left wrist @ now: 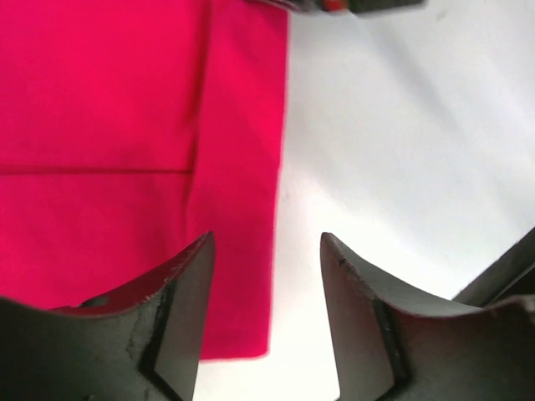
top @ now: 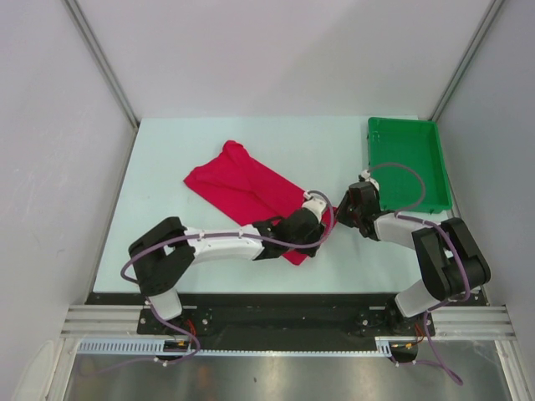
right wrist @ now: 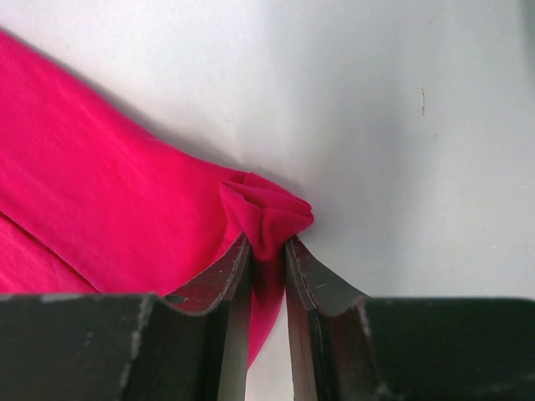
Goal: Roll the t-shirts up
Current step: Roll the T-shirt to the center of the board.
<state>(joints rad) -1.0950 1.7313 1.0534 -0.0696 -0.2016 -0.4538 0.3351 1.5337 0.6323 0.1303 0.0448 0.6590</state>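
Observation:
The crimson t-shirt (top: 242, 188) lies folded into a long strip, running from the table's back left down toward the arms. My left gripper (top: 311, 227) hovers open over its near end; in the left wrist view the t-shirt (left wrist: 125, 150) fills the left half and its straight edge passes between the left gripper (left wrist: 267, 251) fingers, which hold nothing. My right gripper (top: 341, 210) is shut on a bunched corner of the t-shirt (right wrist: 266, 213), the cloth puckering up between the right gripper (right wrist: 267, 246) fingertips.
A green plastic tray (top: 440, 167) stands at the back right of the white table (top: 167, 167). Grey walls close in the left and right sides. The two grippers sit close together near the table's front centre.

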